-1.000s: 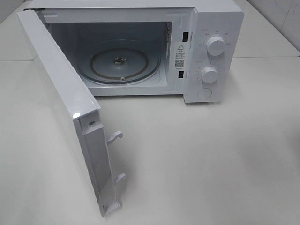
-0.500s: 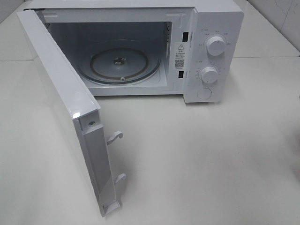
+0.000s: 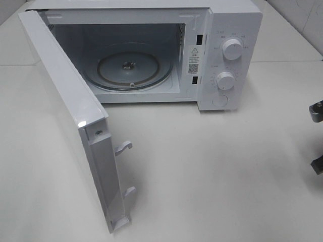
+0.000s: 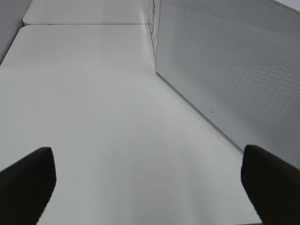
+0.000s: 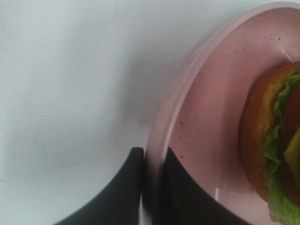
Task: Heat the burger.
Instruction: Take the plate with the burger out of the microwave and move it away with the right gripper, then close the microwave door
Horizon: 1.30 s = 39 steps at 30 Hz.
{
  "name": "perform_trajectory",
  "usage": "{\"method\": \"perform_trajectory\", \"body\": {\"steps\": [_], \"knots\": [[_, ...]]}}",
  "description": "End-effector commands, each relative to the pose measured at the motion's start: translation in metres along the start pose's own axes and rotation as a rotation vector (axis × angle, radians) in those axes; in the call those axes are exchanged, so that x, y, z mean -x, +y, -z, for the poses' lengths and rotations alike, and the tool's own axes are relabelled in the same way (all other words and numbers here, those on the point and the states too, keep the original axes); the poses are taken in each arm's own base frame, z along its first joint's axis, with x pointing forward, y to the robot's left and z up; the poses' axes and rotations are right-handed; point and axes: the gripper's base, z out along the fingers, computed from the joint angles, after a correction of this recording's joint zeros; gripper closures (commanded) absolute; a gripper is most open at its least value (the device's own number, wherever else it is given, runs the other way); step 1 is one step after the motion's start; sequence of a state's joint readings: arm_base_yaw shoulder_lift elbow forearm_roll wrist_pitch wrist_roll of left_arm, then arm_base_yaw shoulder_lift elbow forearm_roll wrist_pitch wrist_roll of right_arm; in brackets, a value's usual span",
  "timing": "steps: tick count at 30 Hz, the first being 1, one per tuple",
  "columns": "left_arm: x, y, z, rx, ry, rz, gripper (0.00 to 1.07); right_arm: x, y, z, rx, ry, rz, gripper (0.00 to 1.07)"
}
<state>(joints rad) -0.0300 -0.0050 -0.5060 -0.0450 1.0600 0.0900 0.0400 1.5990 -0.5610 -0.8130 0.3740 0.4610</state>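
Note:
The burger (image 5: 276, 150), with brown bun and green lettuce edge, lies on a pink plate (image 5: 211, 108) in the right wrist view. My right gripper (image 5: 152, 159) is shut on the plate's rim, one dark finger (image 5: 129, 192) outside and one inside. In the exterior view only dark parts of the right arm (image 3: 316, 110) show at the right edge; burger and plate are out of that view. The white microwave (image 3: 229, 30) stands at the back with its door (image 3: 65, 101) swung wide open and its glass turntable (image 3: 128, 68) bare. My left gripper (image 4: 147, 187) is open and empty above the table.
The open door reaches far forward on the left, with two latch hooks (image 3: 123, 147) on its edge. The door's dotted outer face (image 4: 234, 84) stands close to the left gripper. Two knobs (image 3: 232, 49) and a round button are on the microwave's right panel.
Dark parts of the right arm have come into the exterior view at the right edge. The microwave and its door have not moved.

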Motion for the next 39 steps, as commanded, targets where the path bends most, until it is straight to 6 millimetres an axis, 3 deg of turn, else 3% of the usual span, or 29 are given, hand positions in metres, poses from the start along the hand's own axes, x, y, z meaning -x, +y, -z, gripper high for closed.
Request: {"method": "perform_trajectory", "body": {"steps": [1,5,14,16,18,19,20,22,25,32,33,35,39], "knots": [[0.0,0.0,0.002,-0.002,-0.032,0.002,0.04,0.001,-0.002,0.001,0.004,-0.003,-0.024,0.99],[0.0,0.0,0.002,-0.002,-0.032,0.002,0.04,0.001,0.0,0.001,0.019,-0.005,-0.049,0.94],[0.0,0.0,0.002,-0.002,-0.032,0.002,0.04,0.0,0.003,0.001,0.053,0.012,-0.087,0.72],[0.0,0.0,0.002,-0.002,-0.032,0.002,0.04,-0.001,0.005,0.001,0.082,0.017,-0.103,0.59],[0.0,0.0,0.002,-0.002,-0.032,0.002,0.04,0.0,0.006,0.001,0.092,0.015,-0.112,0.54],[0.0,0.0,0.002,-0.002,-0.032,0.002,0.04,0.001,0.008,0.002,0.112,0.011,-0.129,0.43],[0.0,0.0,0.002,-0.002,-0.032,0.002,0.04,0.001,0.008,0.002,0.112,0.011,-0.129,0.43],[0.0,0.0,0.002,-0.002,-0.032,0.002,0.04,0.005,0.008,0.006,0.139,0.005,-0.162,0.24],[0.0,0.0,0.002,-0.002,-0.032,0.002,0.04,0.012,0.005,0.016,0.158,-0.014,-0.173,0.14],[0.0,0.0,0.002,-0.002,-0.032,0.002,0.04,0.016,-0.002,0.046,0.201,-0.031,-0.188,0.18],[0.0,0.0,0.002,-0.002,-0.032,0.002,0.04,0.012,-0.005,0.061,0.222,-0.012,-0.178,0.2],[0.0,0.0,0.002,-0.002,-0.032,0.002,0.04,0.01,-0.006,0.067,0.235,0.0,-0.174,0.21],[0.0,0.0,0.002,-0.002,-0.032,0.002,0.04,-0.005,-0.008,0.099,0.281,-0.014,-0.206,0.24]]}}
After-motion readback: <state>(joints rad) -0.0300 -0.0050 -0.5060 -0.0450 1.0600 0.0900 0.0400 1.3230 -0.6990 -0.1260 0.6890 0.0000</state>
